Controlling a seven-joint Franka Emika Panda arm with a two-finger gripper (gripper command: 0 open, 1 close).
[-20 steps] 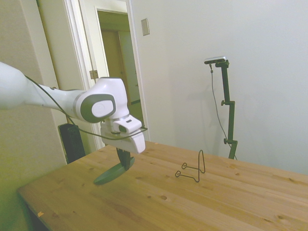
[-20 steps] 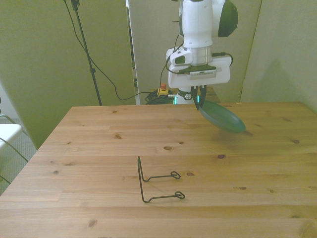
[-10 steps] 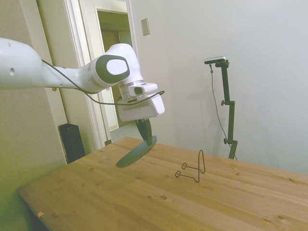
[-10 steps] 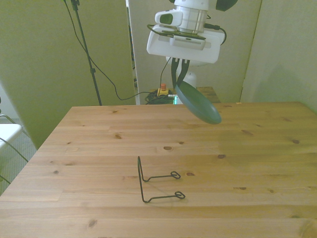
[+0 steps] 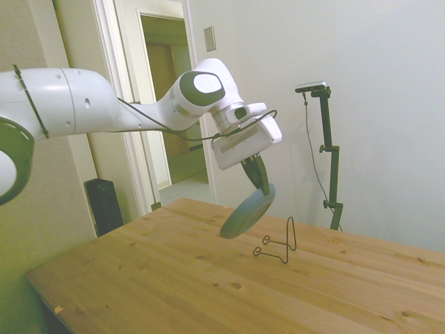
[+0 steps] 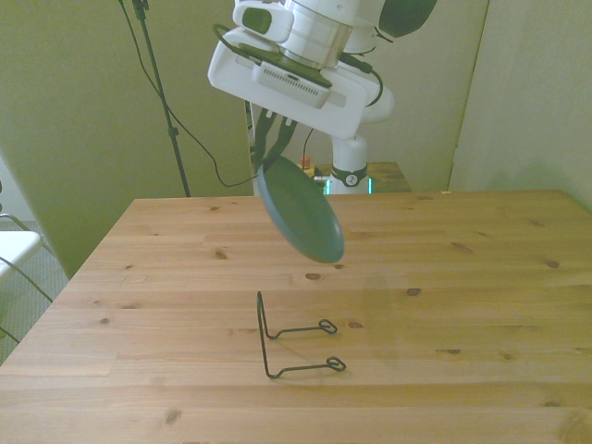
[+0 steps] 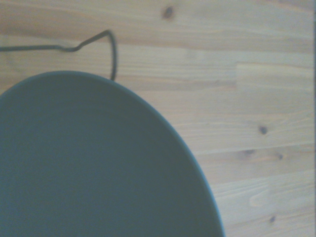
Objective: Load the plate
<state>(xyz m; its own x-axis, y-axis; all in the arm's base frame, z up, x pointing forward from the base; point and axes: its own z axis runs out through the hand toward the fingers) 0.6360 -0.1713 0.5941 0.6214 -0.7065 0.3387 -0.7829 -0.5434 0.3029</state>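
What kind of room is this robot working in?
Probably a home or office room used as a test space: plain wooden table, open interior doorway, white robot arm holding a grey-green round plate.

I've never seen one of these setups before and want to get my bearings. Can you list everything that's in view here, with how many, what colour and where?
plate: one, dull grey-green, held in the air above the table, tilted steeply, pinched at its upper rim.
wire stand: one, thin black, standing on the table, nearer the camera than the plate in the front view; nothing rests in it.
table: one, light wood with knots, filling the lower part of the side and front views.
doorway: one, white-framed, open, behind the table in the side view.
arm: one, white, reaching in from the side view's left.
gripper: one, dark fingers, shut on the plate's rim.
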